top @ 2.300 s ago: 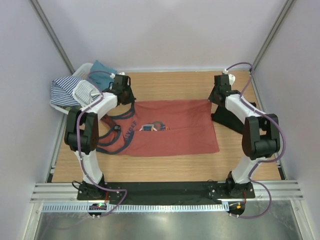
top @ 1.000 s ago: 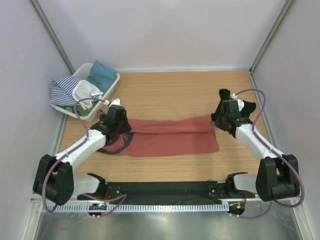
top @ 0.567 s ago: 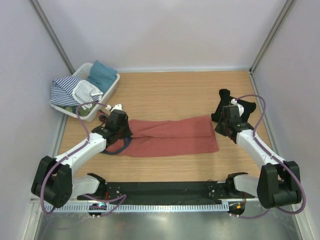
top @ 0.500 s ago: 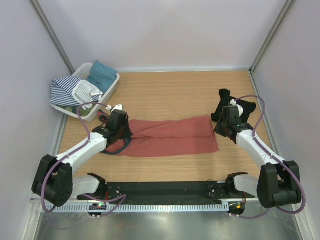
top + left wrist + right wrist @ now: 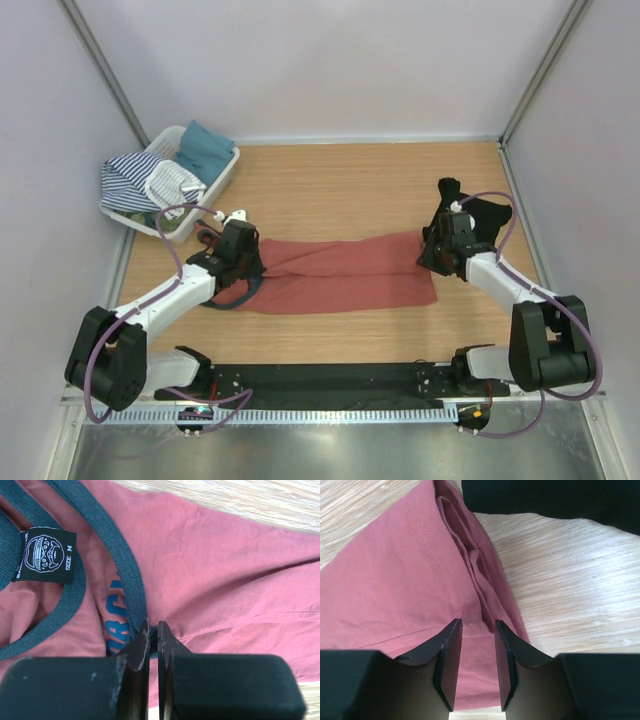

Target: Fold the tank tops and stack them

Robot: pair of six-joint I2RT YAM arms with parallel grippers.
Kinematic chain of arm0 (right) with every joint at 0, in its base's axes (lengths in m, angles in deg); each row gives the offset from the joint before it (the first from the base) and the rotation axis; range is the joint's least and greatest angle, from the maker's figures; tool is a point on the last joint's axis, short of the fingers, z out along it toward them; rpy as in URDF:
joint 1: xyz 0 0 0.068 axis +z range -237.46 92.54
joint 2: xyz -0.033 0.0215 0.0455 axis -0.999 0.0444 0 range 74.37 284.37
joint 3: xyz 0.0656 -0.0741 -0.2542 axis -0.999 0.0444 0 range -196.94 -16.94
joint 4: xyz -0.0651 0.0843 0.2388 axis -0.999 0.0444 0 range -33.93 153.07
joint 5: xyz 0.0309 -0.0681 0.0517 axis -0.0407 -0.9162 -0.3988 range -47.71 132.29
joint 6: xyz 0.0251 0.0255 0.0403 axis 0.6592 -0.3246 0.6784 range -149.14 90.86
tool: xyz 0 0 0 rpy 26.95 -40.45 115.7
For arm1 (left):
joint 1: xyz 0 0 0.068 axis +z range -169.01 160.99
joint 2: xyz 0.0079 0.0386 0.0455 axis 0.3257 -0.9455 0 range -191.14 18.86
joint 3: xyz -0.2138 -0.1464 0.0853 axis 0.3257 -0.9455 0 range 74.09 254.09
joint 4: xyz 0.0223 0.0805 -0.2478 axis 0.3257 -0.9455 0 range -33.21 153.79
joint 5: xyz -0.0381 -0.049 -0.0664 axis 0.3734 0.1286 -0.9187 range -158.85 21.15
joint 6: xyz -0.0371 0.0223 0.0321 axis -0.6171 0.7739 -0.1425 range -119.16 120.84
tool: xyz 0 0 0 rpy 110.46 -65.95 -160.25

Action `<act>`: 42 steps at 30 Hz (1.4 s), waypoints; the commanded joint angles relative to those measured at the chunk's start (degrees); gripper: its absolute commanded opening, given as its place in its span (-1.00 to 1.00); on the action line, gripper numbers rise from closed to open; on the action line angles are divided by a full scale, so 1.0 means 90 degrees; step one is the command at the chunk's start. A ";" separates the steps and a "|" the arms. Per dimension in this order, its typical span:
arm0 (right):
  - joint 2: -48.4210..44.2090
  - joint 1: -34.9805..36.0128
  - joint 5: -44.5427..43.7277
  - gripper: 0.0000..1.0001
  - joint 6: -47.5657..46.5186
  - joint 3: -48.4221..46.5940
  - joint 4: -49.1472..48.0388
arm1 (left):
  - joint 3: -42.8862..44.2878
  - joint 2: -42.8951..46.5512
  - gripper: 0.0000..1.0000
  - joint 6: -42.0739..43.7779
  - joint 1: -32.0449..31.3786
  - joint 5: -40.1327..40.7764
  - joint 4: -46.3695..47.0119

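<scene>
On table (image 5: 340, 180), two tank tops (image 5: 340, 275) (image 5: 545, 497)

light: bright, even | shadows: soft | focus: sharp, wrist foreground blurred

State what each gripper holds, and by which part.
Left gripper pinches the rust-red tank top by its navy edging. Right gripper, jaws apart, holds nothing.

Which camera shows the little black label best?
Left wrist: the label is close, its face and SIZE M readable. The top view cannot make it out; the right wrist shows only the red top's other end.
</scene>
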 commanded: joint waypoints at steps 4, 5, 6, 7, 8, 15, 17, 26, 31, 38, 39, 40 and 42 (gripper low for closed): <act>0.0194 0.0003 0.0313 -0.25 -0.0001 -0.0033 -0.0503 | 0.0085 -0.0034 -0.99 -0.0033 -0.0026 0.0129 0.0064; 0.0213 0.0013 0.0313 -0.25 -0.0010 -0.0043 -0.0504 | 0.0085 -0.0034 -0.99 -0.0033 -0.0026 0.0129 0.0055; 0.0233 0.0022 0.0313 -0.26 -0.0010 -0.0072 -0.0504 | 0.0095 -0.0034 -0.99 -0.0014 -0.0026 0.0129 0.0055; 0.0291 0.0032 0.0313 -0.25 -0.0030 -0.0082 -0.0504 | 0.0095 -0.0034 -0.99 -0.0013 -0.0026 0.0138 0.0045; 0.0330 0.0023 0.0332 -0.27 -0.0030 -0.0101 -0.0513 | 0.0105 -0.0043 -0.99 -0.0004 -0.0036 0.0148 0.0035; 0.0341 0.0032 0.0362 -0.78 0.0009 -0.0101 -0.0582 | 0.0124 -0.0063 -0.99 -0.0004 -0.0036 0.0148 0.0025; 0.0253 0.0032 0.0294 -0.98 -0.0001 -0.0140 -0.0504 | 0.0134 -0.0073 -1.00 0.0006 -0.0036 0.0158 0.0025; -0.0284 0.0023 -0.0175 -0.98 -0.0089 -0.0658 -0.0084 | 0.0466 -0.0073 -1.00 0.0074 -0.0046 0.0119 -0.0209; -0.0723 0.0032 -0.0448 -0.97 0.0028 -0.0581 0.0121 | 0.0554 0.0064 -1.00 0.0104 -0.0211 0.0342 -0.0375; -0.1241 0.0023 -0.0595 -0.98 0.0194 -0.0160 0.0248 | 0.0398 0.0230 -1.00 0.0006 -0.0388 0.0529 -0.0502; -0.1300 0.0032 -0.0644 -0.98 0.0204 -0.0131 0.0297 | 0.0340 0.0327 -1.00 -0.0013 -0.0397 0.0539 -0.0521; -0.1349 0.0032 -0.0683 -0.97 0.0195 -0.0063 0.0297 | 0.0310 0.0376 -1.00 -0.0023 -0.0397 0.0539 -0.0521; -0.1476 0.0032 -0.0761 -0.98 0.0195 -0.0024 0.0394 | 0.0232 0.0532 -1.00 -0.0033 -0.0427 0.0558 -0.0570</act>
